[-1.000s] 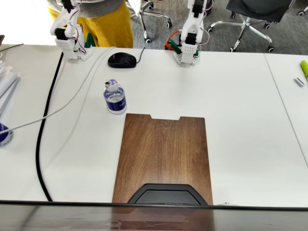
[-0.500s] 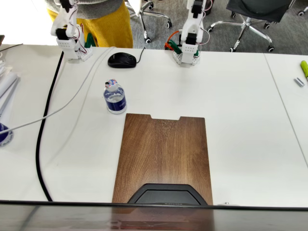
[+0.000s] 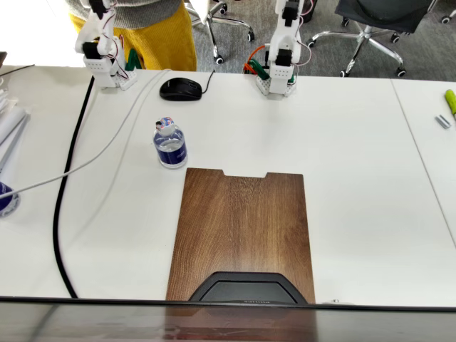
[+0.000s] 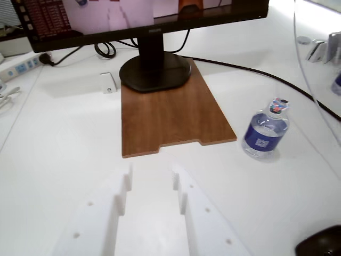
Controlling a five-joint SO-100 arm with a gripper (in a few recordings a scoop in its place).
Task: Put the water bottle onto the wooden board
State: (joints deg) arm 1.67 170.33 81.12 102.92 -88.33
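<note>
Here, water bottle [image 3: 170, 144] upright on the table beside the wooden board [image 3: 242, 229] — gripper [image 4: 152, 176] spread apart, empty.

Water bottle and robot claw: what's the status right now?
Gripper open, empty, above bare table. Water bottle upright, off the wooden board, beside its notched end. Monitor stand occupies board's other end.

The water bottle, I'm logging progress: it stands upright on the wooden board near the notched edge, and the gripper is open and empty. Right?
Not quite. The water bottle stands upright on the white table, just off the wooden board's notched edge, as both the fixed and wrist views show. The gripper is indeed open and empty.
</note>
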